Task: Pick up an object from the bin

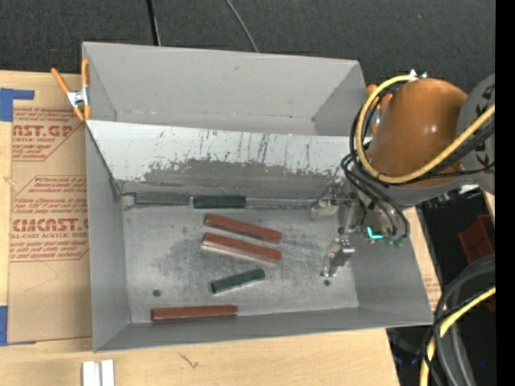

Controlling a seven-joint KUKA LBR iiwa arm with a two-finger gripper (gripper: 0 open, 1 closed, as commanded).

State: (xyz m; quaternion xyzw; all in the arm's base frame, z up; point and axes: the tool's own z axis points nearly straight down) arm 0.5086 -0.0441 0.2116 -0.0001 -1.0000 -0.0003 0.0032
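The gripper [331,265] hangs low over bare floor well right of the green bar [237,280]. Whether it is open or closed cannot be told, and nothing shows in its grasp. No pick is settled yet. Two red bars [241,250] lie just behind the green bar, a lone red bar [194,313] lies in front of it, and a dark bar [189,201] lies farther behind. A clean pick likely means crossing left and closing across one bar's narrow width. The bin [241,95] has a scuffed floor that leaves ample room around the green bar.
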